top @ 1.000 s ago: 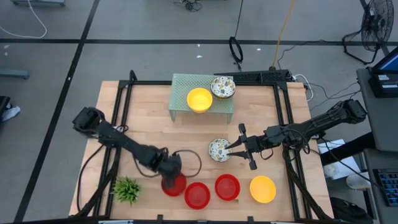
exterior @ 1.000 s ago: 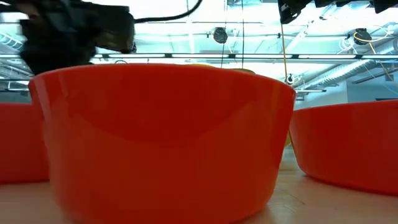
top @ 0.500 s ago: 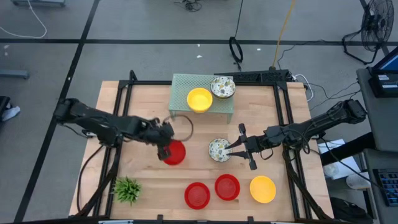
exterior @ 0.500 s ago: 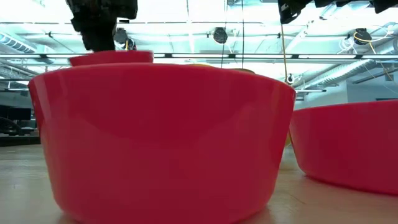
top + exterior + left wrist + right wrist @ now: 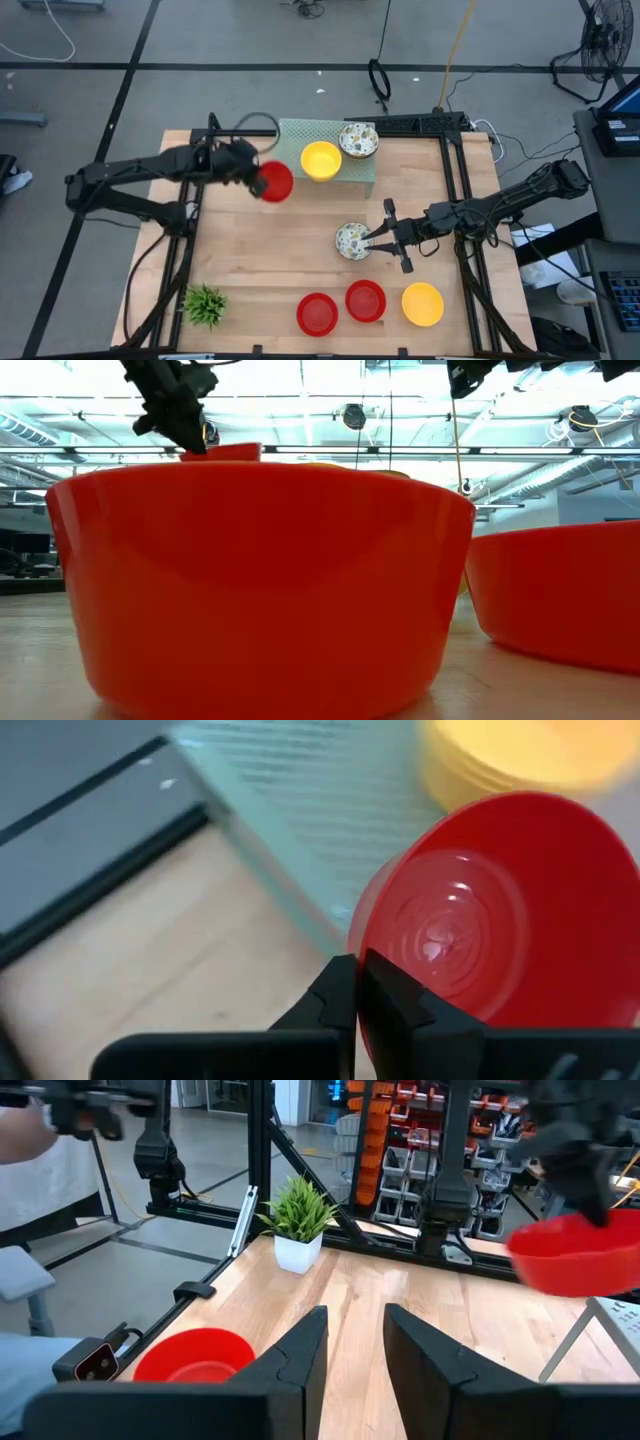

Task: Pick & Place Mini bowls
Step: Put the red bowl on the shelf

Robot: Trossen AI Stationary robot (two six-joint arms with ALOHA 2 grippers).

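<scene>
My left hand (image 5: 356,982) gripped the rim of a small plain red plastic bowl (image 5: 273,182), aloft beside the pale green mesh stand (image 5: 290,135); my right hand (image 5: 392,240) sat parted by the speckled floral bowl (image 5: 351,241) on the desk (image 5: 240,270).

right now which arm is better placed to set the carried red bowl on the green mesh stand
Left. Its tool is shut on the red bowl, lifted beside the stand. The right tool sits open by the speckled bowl mid-table, holding nothing.
</scene>
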